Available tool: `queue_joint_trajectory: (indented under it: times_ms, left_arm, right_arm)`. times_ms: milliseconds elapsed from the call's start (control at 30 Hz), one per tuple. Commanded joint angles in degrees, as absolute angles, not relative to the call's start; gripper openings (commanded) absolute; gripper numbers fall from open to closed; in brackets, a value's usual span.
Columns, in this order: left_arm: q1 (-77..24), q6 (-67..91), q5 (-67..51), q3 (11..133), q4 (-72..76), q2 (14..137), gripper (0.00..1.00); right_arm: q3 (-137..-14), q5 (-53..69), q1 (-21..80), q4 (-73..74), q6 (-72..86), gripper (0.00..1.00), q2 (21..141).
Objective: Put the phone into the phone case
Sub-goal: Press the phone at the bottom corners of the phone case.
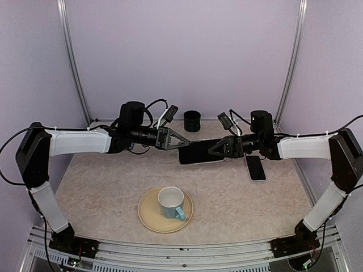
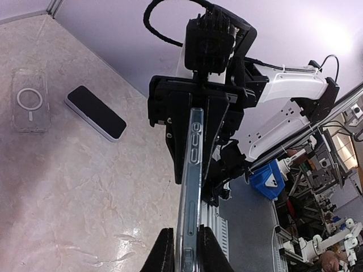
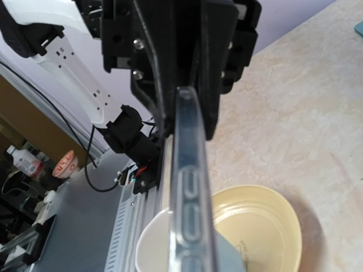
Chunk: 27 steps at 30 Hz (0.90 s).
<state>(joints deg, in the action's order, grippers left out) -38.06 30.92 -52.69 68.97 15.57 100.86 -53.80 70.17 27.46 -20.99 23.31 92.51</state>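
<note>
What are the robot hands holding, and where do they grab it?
Both hold the dark phone between them: the left gripper pinches one end, the right gripper the other.

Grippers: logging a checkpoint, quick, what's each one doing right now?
Left gripper: closed on one end of the dark phone.
Right gripper: closed on the other end of it.

left arm and right arm both stretched inward, forearms about level, wrists facing each other. left gripper and right gripper each clamped tight on one end of the phone between their tips
</note>
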Motion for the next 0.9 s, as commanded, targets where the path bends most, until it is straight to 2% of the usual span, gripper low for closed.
queue_joint_trajectory:
  times_ms: [0,433,567,867]
  left_arm:
    - [-37.3,32.8,-48.7,70.3,12.8,100.1,0.16]
    - [-35.5,34.5,-49.7,66.0,15.9,97.3,0.66]
    - [-35.6,35.4,-50.3,64.6,18.2,97.2,0.73]
    - [-36.2,36.2,-51.9,62.9,21.2,97.3,0.79]
  right_arm:
    - [-54.4,73.7,28.7,-26.3,21.6,0.0,89.8]
    - [-53.7,72.2,27.9,-29.0,23.8,0.0,88.5]
    - [-52.8,71.4,27.2,-31.3,25.8,0.0,88.0]
    - [-52.2,67.5,26.0,-32.1,28.0,0.0,87.8]
